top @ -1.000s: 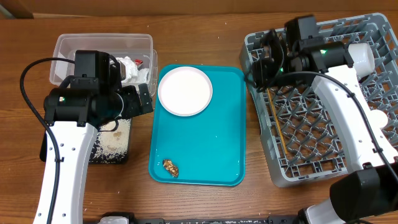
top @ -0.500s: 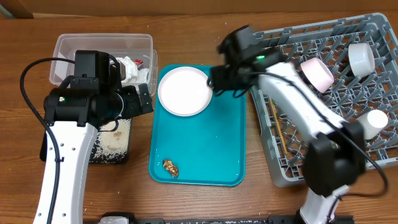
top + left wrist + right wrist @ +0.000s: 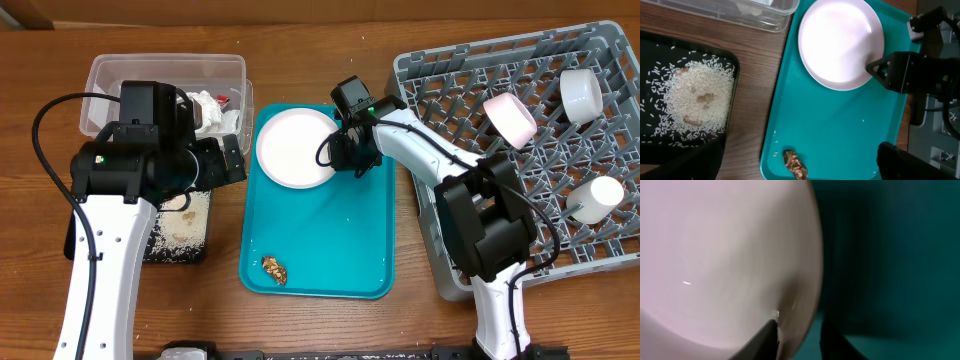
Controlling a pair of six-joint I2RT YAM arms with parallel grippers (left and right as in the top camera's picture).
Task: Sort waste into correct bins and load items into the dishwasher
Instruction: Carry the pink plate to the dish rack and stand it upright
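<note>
The large white plate (image 3: 295,148) lies at the far end of the teal tray (image 3: 350,240). My right gripper (image 3: 345,155) is at the plate's right rim. In the right wrist view one finger rests on the inside of the plate (image 3: 715,255) and the other stands just outside the rim, so the right gripper (image 3: 797,330) is closing on it. My left gripper (image 3: 797,160) hangs wide open at the tray's left side. The small brown food lump (image 3: 795,165) lies on the tray below, untouched. Rice crumbs (image 3: 690,95) lie in the black tray (image 3: 165,252).
The clear tub (image 3: 165,70) at the back left holds crumpled tissue (image 3: 212,110) and a bit of red wrapper. The grey dish rack (image 3: 520,230) on the right holds a pinkish bowl (image 3: 510,118), a white bowl (image 3: 580,93) and a white cup (image 3: 594,195).
My right arm swung left from the dish rack to the plate's right rim, and its jaws narrowed around that rim. The left arm has stayed still.
</note>
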